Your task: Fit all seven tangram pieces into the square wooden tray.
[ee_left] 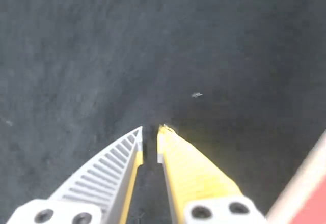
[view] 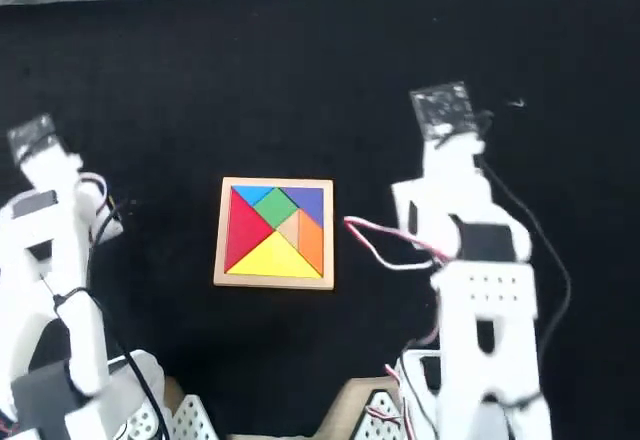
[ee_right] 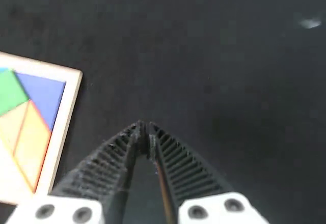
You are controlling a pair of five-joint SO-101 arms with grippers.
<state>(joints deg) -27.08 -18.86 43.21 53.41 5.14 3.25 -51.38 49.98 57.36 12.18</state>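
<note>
On black table (view: 150, 90), tangram-filled tray (view: 274, 282)

Your right gripper (ee_right: 146, 132) hangs over the black table (ee_right: 214, 56), its black ribbed fingers (ee_right: 109, 158) pressed together at the tips. You've got one corner of the wooden tray (ee_right: 66, 107) off to the side, near the gripper but not touching it. Seated inside that corner: a blue triangle (ee_right: 46, 94) against the rim, a green piece (ee_right: 10, 94) and an orange piece (ee_right: 33, 140) beside it. White speck (ee_right: 309, 24) on the table, well apart.
</note>
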